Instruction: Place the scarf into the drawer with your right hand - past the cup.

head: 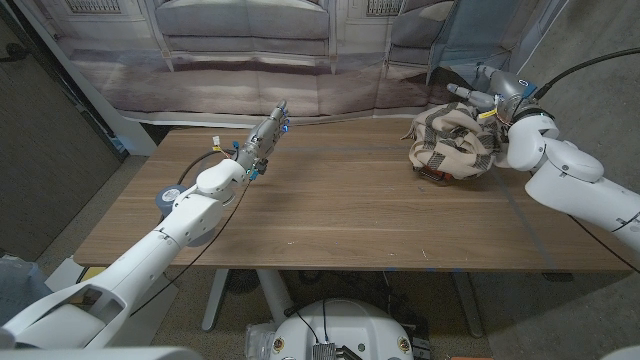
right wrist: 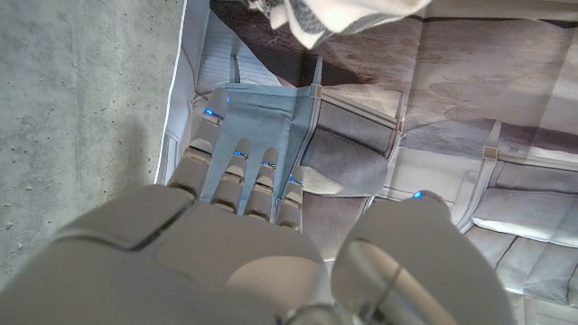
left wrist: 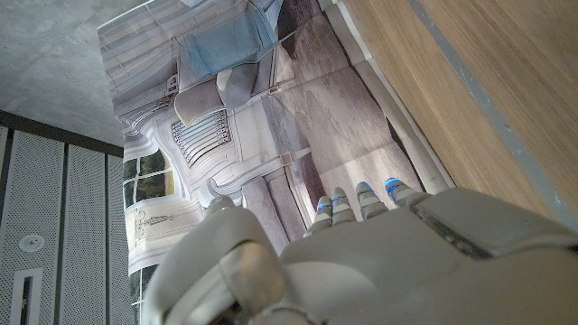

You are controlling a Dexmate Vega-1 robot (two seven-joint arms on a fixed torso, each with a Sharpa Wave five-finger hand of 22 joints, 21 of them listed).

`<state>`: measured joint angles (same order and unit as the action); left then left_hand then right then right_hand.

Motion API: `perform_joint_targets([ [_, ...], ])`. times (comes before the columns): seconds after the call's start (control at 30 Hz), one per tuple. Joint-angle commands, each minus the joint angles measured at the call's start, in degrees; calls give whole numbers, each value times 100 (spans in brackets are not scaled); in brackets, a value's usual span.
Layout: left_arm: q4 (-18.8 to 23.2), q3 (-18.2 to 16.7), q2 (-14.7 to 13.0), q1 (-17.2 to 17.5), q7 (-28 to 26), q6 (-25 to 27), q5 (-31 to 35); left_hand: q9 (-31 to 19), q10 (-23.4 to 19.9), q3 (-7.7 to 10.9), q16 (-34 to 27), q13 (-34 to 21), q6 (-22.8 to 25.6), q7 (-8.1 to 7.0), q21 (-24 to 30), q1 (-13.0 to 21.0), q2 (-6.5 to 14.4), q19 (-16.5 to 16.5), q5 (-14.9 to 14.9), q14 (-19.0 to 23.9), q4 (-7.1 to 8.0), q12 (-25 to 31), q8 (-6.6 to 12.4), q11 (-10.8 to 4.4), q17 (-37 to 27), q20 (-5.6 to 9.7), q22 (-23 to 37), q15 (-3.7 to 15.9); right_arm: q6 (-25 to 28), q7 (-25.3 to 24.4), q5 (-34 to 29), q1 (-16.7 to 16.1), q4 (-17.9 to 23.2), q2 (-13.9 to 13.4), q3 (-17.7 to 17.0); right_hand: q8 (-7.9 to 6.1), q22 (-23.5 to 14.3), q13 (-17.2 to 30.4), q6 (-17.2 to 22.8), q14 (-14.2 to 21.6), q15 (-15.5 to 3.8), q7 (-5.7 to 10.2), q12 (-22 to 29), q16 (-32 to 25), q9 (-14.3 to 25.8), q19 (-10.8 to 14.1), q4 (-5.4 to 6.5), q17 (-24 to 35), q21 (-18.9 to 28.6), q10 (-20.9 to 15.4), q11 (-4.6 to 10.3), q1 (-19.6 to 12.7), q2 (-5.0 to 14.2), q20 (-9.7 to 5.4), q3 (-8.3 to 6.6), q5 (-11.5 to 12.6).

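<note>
The plaid beige and white scarf (head: 450,140) lies bunched in a heap at the table's back right. A dark low thing (head: 437,176) peeks out under its front edge; I cannot tell what it is. My right hand (head: 490,98) is just behind the heap at its far right side, fingers spread and holding nothing. In the right wrist view the right hand (right wrist: 244,235) has its fingers stretched out, and a corner of the scarf (right wrist: 343,13) hangs beyond them. My left hand (head: 265,135) is raised over the table's back middle, fingers straight and empty.
The wooden table (head: 350,210) is bare between the two hands. A round blue-grey object (head: 166,199) sits at the table's left edge, partly hidden by my left arm. A printed backdrop hangs close behind the table's far edge.
</note>
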<state>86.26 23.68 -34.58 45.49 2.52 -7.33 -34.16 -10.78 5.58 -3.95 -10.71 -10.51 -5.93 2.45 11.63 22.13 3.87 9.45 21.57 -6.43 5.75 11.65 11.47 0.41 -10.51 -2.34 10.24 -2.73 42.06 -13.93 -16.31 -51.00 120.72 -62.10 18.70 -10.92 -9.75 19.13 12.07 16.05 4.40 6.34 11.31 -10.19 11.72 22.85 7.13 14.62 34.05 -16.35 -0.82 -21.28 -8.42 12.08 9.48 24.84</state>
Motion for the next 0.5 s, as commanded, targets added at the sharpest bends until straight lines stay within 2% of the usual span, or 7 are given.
perform_joint_targets([
  [0.03, -192, 33, 47, -99, 110, -23, -25, -12, 38, -39, -17, -23, 25, 22, -7, 20, 42, 80, -33, -52, 11, -5, 0, -2, -16, -19, 30, -10, 259, 120, 15, 267, 241, -94, 11, -49, -9, 2, 25, -25, -14, -4, 49, -28, -7, -29, 13, 1, -26, -19, 20, 14, 38, 19, 45, 46],
  [0.27, -304, 41, 68, -140, 182, -50, -47, -12, 37, -46, -14, -23, 25, 19, -7, 23, 45, 83, -33, -59, 11, -5, -1, -9, -16, -20, 30, -8, 394, 208, -79, 471, 313, -103, 151, -55, -10, -20, 38, -34, -13, 1, 53, -31, -9, -32, 20, -23, -54, -18, 9, 26, 58, 18, 57, 60],
  [0.5, -364, 43, 56, -168, 245, -60, -55, -12, 37, -54, -16, -23, 24, 23, -6, 25, 47, 84, -33, -56, 11, -5, -2, -3, -16, -17, 30, -9, 506, 227, -138, 538, 371, -80, 254, -58, -12, -43, 44, -32, -17, 2, 55, -39, -11, -32, 24, -47, -81, -12, 18, 32, 82, 17, 65, 76],
])
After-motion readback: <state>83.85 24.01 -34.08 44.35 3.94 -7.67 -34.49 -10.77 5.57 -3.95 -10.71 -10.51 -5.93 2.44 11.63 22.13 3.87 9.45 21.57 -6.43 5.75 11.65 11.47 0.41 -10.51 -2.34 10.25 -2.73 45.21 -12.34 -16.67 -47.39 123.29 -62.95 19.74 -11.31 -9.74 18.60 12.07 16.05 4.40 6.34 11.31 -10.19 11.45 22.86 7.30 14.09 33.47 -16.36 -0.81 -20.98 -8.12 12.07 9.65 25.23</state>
